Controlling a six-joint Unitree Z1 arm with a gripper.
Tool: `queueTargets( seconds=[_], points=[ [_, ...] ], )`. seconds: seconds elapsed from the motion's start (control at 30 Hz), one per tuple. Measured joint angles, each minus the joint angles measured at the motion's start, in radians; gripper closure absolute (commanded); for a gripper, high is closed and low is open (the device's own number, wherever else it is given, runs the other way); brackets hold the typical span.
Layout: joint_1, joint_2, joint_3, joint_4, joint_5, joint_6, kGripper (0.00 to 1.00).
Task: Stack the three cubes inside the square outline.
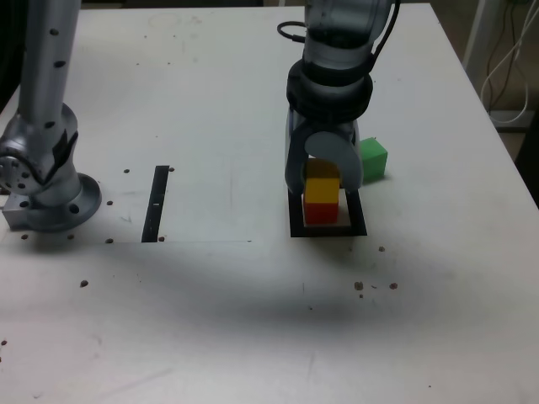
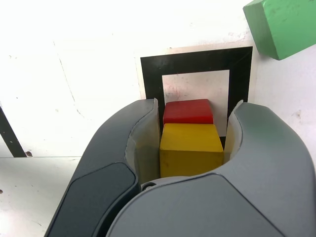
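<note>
I count three cubes. My claw (image 1: 322, 187) is closed around the yellow cube (image 1: 321, 191), which sits on the red cube (image 1: 319, 212) inside the one square outline (image 1: 328, 229). The green cube (image 1: 373, 157) sits alone on the worktop (image 1: 253, 320), just beyond the outline.

The yellow cube (image 1: 321, 191) is sitting between the gripper's (image 2: 192, 131) fingers atop the red cube (image 1: 319, 212), inside the black square outline (image 1: 357, 229); the green cube (image 1: 372, 157) is lying just beyond the gripper, outside it.
</note>
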Motion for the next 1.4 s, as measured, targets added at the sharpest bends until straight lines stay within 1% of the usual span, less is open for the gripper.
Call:
queueTargets(
  seconds=[0.07,0.17,0.47,0.6,0.8,0.87,0.93,1.07,1.2,1.23,1.4],
  points=[
    [0.0,0.001,0.0,0.0,0.001,0.0,0.58],
    [0.001,0.003,0.0,0.0,0.002,0.001,0.49],
    [0.007,0.014,0.006,0.0,0.001,0.001,0.11],
    [0.007,0.006,0.006,0.001,0.004,0.001,0.02],
    [0.007,-0.035,0.003,0.034,0.026,0.002,0.01],
    [0.007,-0.043,-0.005,0.06,0.048,0.015,0.01],
    [0.008,-0.059,-0.011,0.071,0.052,0.027,0.01],
    [0.007,-0.085,-0.051,0.092,0.09,0.122,0.01],
    [0.012,-0.107,-0.082,0.092,0.146,0.217,0.0],
    [0.018,-0.109,-0.089,0.092,0.154,0.237,0.0],
    [0.061,-0.107,-0.115,0.092,0.167,0.388,0.0]
  ],
)
